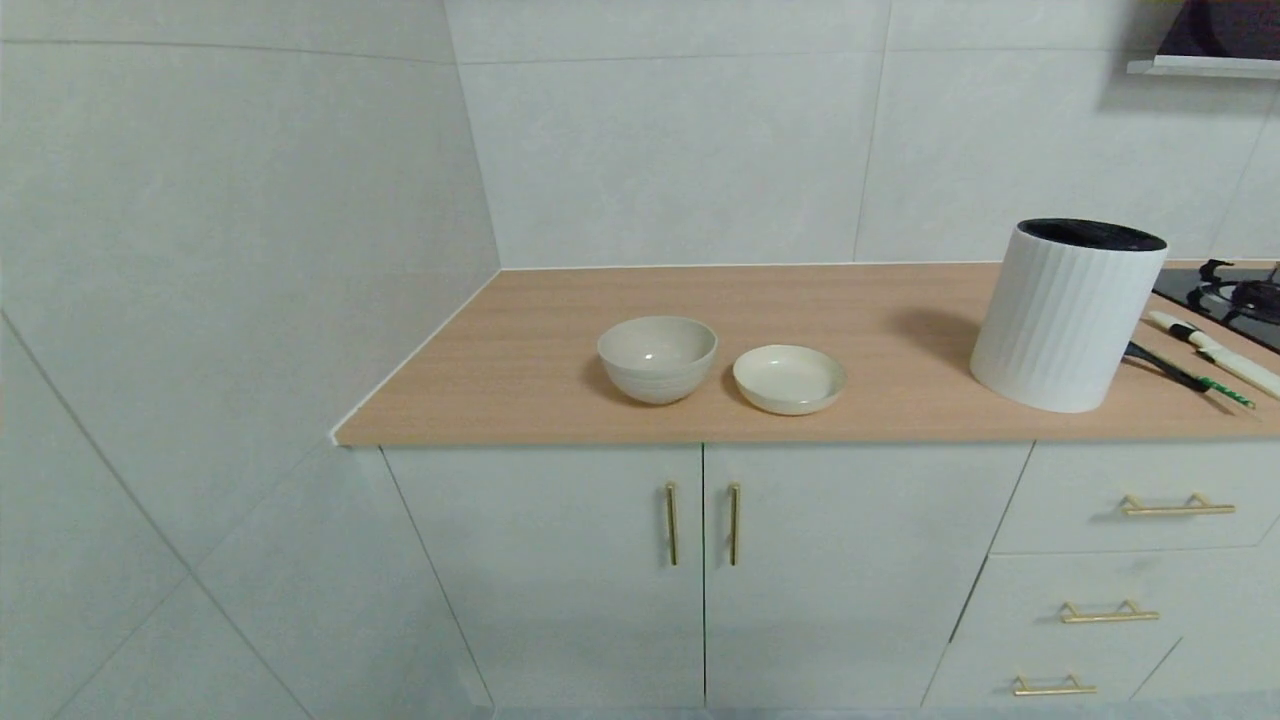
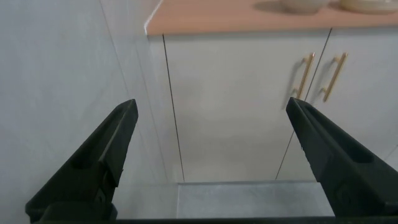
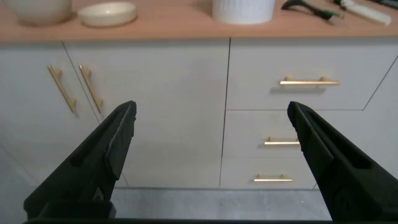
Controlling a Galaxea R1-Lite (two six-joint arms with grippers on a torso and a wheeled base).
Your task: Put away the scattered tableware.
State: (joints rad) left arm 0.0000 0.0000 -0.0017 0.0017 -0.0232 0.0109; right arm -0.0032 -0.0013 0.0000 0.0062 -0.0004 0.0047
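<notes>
A beige bowl (image 1: 657,357) stands on the wooden countertop (image 1: 900,310), with a shallow cream plate (image 1: 789,378) just to its right. Their undersides also show as the bowl (image 3: 36,10) and plate (image 3: 107,13) above the cabinet doors. My left gripper (image 2: 211,155) hangs in front of the white cabinet, open, with nothing between its fingers. My right gripper (image 3: 214,155) is open too, before the doors and drawers.
A tall white ribbed container (image 1: 1068,313) with a dark rim stands at the right of the counter. Beyond it lie a knife (image 1: 1215,352) and a black utensil (image 1: 1185,376), beside a gas hob (image 1: 1235,297). Double cabinet doors with gold handles (image 1: 702,523) sit below; drawers (image 1: 1175,507) at right.
</notes>
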